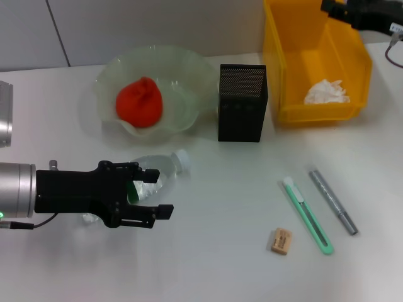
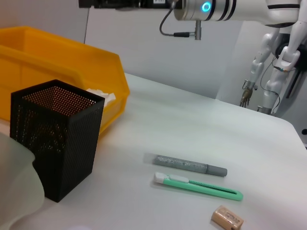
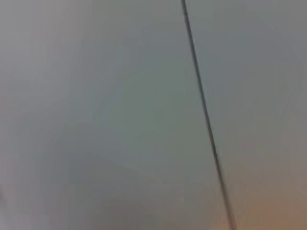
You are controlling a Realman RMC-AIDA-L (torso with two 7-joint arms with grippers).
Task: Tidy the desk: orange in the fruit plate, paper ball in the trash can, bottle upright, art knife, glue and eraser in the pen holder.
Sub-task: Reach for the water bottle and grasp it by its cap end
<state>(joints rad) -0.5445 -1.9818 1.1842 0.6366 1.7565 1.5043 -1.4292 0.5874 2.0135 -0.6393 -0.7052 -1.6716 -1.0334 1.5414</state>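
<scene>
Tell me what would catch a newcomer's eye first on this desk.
Probably the bright orange sitting in the pale fruit plate at the back left, and the yellow trash can at the back right with a paper ball inside. Nearer, the left gripper has its jaws open above a clear bottle lying on its side.

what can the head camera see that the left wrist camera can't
Only the head view shows the orange in the fruit plate, the lying bottle and the open left gripper over it. Only the left wrist view shows the room beyond the table's far edge. Both show the pen holder, yellow bin holding the paper ball, the art knife, glue and eraser.
</scene>
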